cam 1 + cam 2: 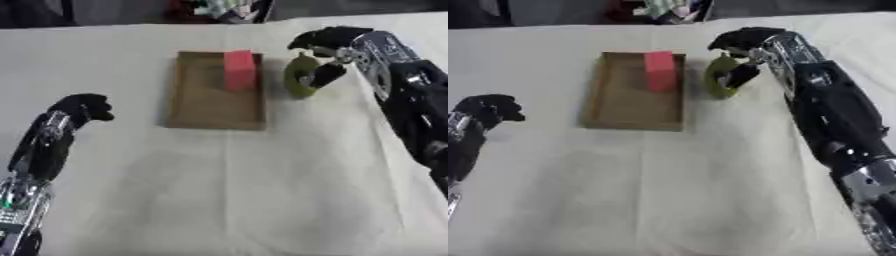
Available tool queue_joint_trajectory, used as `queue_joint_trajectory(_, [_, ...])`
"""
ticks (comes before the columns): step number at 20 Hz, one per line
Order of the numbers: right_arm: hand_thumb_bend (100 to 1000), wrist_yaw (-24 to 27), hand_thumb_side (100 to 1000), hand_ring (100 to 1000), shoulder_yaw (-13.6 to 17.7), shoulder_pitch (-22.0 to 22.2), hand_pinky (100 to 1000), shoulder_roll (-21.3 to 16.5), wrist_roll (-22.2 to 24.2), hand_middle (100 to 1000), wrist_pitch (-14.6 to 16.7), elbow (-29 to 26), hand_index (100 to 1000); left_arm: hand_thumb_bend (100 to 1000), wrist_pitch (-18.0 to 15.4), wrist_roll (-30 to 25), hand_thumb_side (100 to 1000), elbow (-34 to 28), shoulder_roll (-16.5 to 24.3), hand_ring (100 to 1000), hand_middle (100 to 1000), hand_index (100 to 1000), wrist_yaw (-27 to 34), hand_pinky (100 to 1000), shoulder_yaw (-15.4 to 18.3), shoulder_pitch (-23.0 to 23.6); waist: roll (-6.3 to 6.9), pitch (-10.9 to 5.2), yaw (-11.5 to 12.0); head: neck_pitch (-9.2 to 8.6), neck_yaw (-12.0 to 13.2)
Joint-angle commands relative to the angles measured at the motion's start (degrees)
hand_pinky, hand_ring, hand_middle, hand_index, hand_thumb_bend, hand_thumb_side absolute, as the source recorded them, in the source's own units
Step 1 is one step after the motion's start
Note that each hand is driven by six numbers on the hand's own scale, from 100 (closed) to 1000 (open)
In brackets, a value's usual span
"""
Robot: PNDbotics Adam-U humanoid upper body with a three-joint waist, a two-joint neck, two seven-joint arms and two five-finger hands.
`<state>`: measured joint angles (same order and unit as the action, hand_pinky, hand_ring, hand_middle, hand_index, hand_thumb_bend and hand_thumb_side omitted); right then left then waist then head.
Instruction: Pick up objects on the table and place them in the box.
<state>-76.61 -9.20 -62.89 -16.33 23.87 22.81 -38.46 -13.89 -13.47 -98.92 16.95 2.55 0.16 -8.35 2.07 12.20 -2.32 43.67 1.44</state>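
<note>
Right now I have the right hand (322, 55) curled round a green roll of tape (300, 76) just beside the box (216, 107), left hand (83, 110) curled idle.

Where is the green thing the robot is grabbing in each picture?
Left eye view: the green thing sits upper right of middle, in the right hand, just right of the box.
Right eye view: the green thing sits a little more toward the middle, just right of the box.
Shared landmark: the red block inside the box, at its far right corner, right next to the green thing.
</note>
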Motion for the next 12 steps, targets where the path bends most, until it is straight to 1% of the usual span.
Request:
queue_joint_trajectory(1, [100, -1.91, 389, 791, 0.73, -0.67, 752, -0.26, -1.24, 715, -0.23, 0.78, 854, 100, -0.02, 0.06, 1000, -0.81, 0.73, 614, 604, 750, -0.01, 708, 0.63, -0.49, 0.1, -0.98, 0.02, -0.61, 0.13])
queue_joint_trajectory(2, [100, -2.2, 386, 772, 0.83, -0.63, 741, -0.22, -1.99, 668, -0.2, 0.8, 810, 100, -0.03, 0.09, 1000, -0.81, 0.73, 614, 604, 750, -0.01, 708, 0.65, -0.47, 0.13, -0.97, 0.02, -0.61, 0.13])
queue_joint_trajectory(3, [100, -2.38, 372, 728, 0.92, -0.64, 715, -0.21, -2.87, 539, -0.18, 0.72, 676, 100, -0.04, 0.1, 1000, -0.8, 0.74, 614, 604, 750, -0.01, 708, 0.65, -0.46, 0.15, -0.98, 0.02, -0.61, 0.12])
queue_joint_trajectory(5, [100, -2.45, 355, 696, 1.06, -0.64, 697, -0.28, -4.85, 473, -0.24, 0.3, 601, 100, -0.04, 0.1, 1000, -0.78, 0.72, 614, 604, 750, -0.01, 708, 0.65, -0.46, 0.14, -0.98, 0.01, -0.63, 0.09])
queue_joint_trajectory(6, [100, -2.36, 342, 667, 1.11, -0.66, 681, -0.34, -5.75, 416, -0.29, 0.1, 535, 100, -0.04, 0.09, 1000, -0.77, 0.71, 614, 604, 750, -0.01, 708, 0.64, -0.46, 0.13, -0.99, 0.01, -0.63, 0.09])
queue_joint_trajectory(9, [100, -1.8, 318, 625, 1.14, -0.81, 659, -0.55, -7.9, 336, -0.36, -0.67, 448, 100, -0.03, 0.07, 1000, -0.78, 0.71, 613, 604, 750, 0.0, 708, 0.63, -0.48, 0.07, -1.0, 0.02, -0.65, 0.07])
queue_joint_trajectory(12, [100, -0.95, 297, 594, 1.01, -0.91, 641, -0.75, -9.47, 289, -0.3, -1.67, 395, 100, -0.02, 0.08, 1000, -0.78, 0.72, 613, 604, 750, 0.0, 708, 0.63, -0.44, 0.04, -1.02, 0.05, -0.67, 0.07])
